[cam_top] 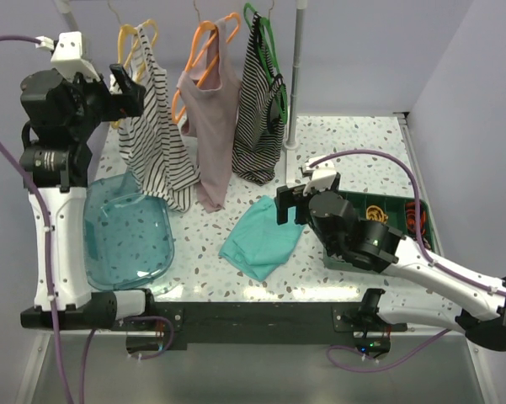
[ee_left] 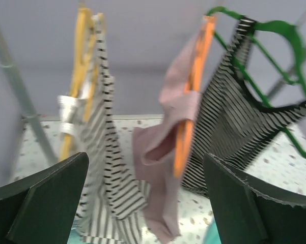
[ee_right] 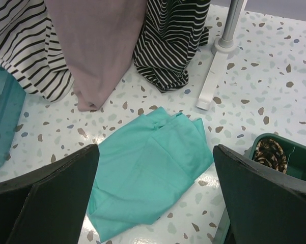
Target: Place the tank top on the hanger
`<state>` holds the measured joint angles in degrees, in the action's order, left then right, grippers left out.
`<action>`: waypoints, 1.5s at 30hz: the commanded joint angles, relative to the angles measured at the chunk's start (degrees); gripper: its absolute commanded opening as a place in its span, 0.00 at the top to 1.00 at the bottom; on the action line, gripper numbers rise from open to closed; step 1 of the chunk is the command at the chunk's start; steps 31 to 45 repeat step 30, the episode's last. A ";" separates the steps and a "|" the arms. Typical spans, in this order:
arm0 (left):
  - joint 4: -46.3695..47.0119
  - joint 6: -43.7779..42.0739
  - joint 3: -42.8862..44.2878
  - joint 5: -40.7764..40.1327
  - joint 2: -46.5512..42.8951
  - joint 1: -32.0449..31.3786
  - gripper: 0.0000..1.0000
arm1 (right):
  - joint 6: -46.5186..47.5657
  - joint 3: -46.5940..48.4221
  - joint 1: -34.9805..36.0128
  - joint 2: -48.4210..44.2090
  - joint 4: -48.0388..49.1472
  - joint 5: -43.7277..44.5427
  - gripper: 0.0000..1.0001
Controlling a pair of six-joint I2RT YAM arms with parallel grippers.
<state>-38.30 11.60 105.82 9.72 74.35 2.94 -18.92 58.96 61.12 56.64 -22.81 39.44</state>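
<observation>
The left end effector (cam_top: 126,87) is hovering wide open and empty beside the white, thinly black-striped tank top (cam_top: 156,143) hanging on the thin yellow plastic hanger (cam_top: 139,38), and is best backing straight off without snagging a strap.

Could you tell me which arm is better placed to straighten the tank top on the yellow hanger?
Left. The left gripper is open and raised at the rack, beside the tank top on the hanger; the right gripper, also open, is held well above the table near the teal cloth.
</observation>
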 commanded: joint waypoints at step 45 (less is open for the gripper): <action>26.18 18.38 -61.44 -17.63 -19.59 -45.48 0.00 | -22.74 -23.36 0.14 -15.25 -8.13 5.82 0.01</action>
